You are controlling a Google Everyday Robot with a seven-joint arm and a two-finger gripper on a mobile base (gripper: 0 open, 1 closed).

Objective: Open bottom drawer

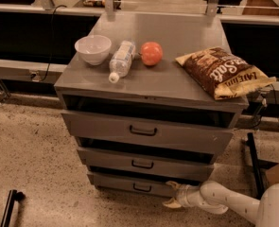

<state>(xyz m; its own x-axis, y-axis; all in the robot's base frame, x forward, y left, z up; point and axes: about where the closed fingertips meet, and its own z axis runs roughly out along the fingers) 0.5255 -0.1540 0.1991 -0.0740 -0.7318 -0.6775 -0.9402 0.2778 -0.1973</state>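
The grey metal cabinet has three drawers. The bottom drawer is the lowest, a shallow grey front with a small black loop handle and a dark gap above it. My gripper is low by the floor at the right end of that front, to the right of the handle. It is open, with one finger up at the drawer's right edge and the other lower. Nothing is between them. The white arm reaches in from the bottom right.
On the cabinet top lie a white bowl, a plastic bottle on its side, a red-orange fruit and a chip bag. Middle drawer and tall top drawer sit above. A black stand is at right.
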